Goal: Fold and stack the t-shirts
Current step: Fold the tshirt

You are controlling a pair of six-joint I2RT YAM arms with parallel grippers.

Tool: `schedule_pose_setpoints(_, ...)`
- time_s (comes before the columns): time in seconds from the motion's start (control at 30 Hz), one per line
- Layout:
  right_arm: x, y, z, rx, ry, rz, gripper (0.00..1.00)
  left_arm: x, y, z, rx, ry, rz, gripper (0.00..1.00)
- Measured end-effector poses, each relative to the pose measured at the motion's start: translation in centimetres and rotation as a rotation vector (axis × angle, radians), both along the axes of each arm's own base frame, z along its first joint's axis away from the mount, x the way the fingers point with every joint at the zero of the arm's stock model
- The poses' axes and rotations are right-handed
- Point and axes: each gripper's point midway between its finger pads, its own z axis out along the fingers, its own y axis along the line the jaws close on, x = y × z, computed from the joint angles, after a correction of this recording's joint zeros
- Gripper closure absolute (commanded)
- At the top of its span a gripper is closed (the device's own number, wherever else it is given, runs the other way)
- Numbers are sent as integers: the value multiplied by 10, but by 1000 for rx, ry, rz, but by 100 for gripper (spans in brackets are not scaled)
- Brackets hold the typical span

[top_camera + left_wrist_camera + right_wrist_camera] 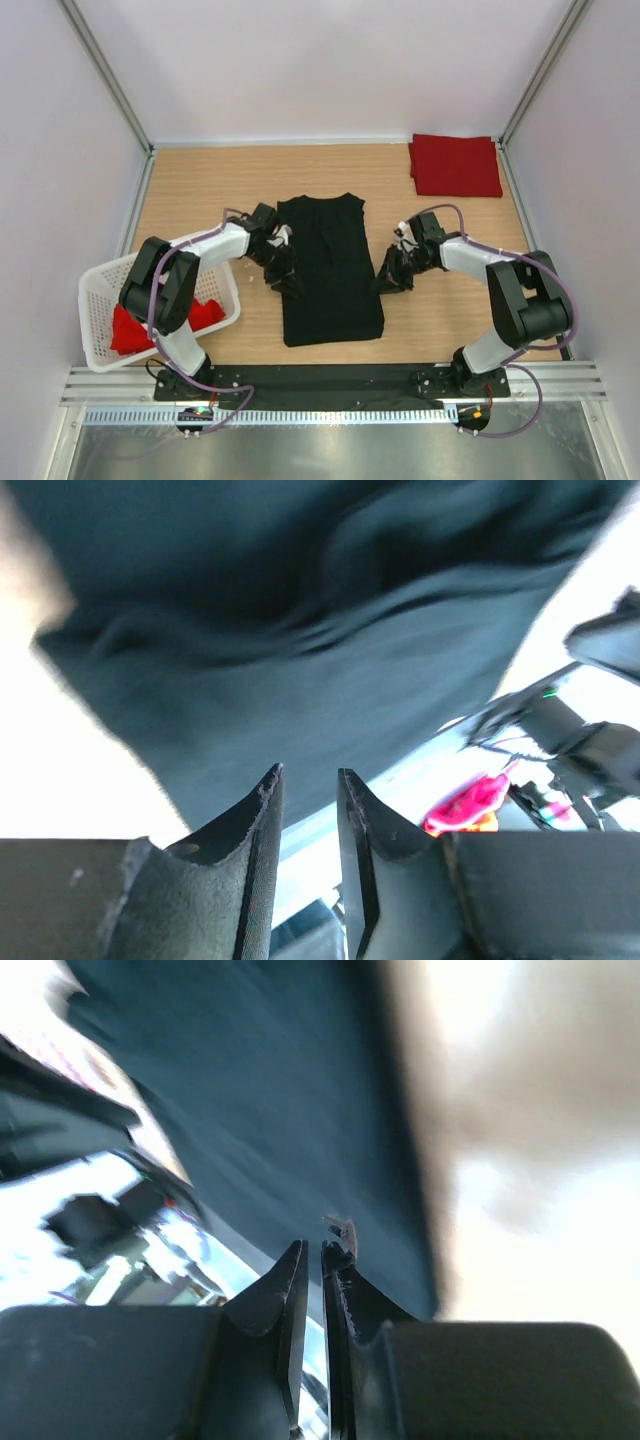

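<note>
A black t-shirt [330,265] lies flat in the middle of the table, folded into a long narrow strip. My left gripper [283,272] sits at its left edge. In the left wrist view it [310,770] is open, with nothing between the fingers and the black t-shirt [300,630] just beyond the tips. My right gripper [388,277] is at the shirt's right edge. In the right wrist view it [313,1245] stands shut, perhaps on a thin edge of the cloth, over the black t-shirt [280,1110]. A folded red t-shirt [455,165] lies at the back right corner.
A white lattice basket [100,295] stands at the near left, beside the left arm's base, with a crumpled red t-shirt [130,325] inside. White walls with metal corner posts close the table on three sides.
</note>
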Motion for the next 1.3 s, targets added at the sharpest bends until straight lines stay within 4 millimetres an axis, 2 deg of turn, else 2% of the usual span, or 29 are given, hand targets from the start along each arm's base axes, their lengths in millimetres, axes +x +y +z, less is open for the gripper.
schedule_pose_setpoints(0.1, 35, 22, 8, 55, -36, -6, 82, 36, -16, 25, -35, -94, -9, 70)
schedule_pose_setpoints(0.17, 57, 47, 10, 87, -49, 20, 83, 59, -27, 37, -60, -147, -14, 70)
schedule_pose_setpoints(0.27, 82, 76, 10, 131, -72, 42, 85, 76, -36, 34, -69, -162, -17, 71)
schedule_pose_setpoints(0.37, 100, 98, 7, 182, -80, 32, 88, 71, -35, 11, -49, -102, -12, 71)
schedule_pose_setpoints(0.5, 119, 107, -16, 208, -49, -12, 91, 54, -27, -17, -12, -11, -4, 71)
schedule_pose_setpoints(0.57, 122, 112, -26, 245, -33, -7, 91, 52, -28, -17, -18, -4, -4, 71)
schedule_pose_setpoints(0.73, 143, 124, -20, 308, -63, -18, 91, 56, -28, -16, -16, -24, -6, 71)
schedule_pose_setpoints(0.87, 149, 127, -14, 312, -54, -41, 91, 59, -26, -14, 3, -35, -7, 70)
schedule_pose_setpoints(0.97, 160, 131, -6, 311, -72, -56, 91, 66, -27, -9, 13, -53, -6, 70)
schedule_pose_setpoints(1.13, 193, 144, 17, 349, -145, -66, 91, 73, -30, -2, 5, -75, -5, 70)
schedule_pose_setpoints(1.2, 202, 148, 14, 360, -155, -74, 92, 73, -30, -2, 6, -72, -5, 70)
schedule_pose_setpoints(1.3, 207, 149, -14, 346, -112, -93, 92, 72, -29, -3, 8, -69, -4, 70)
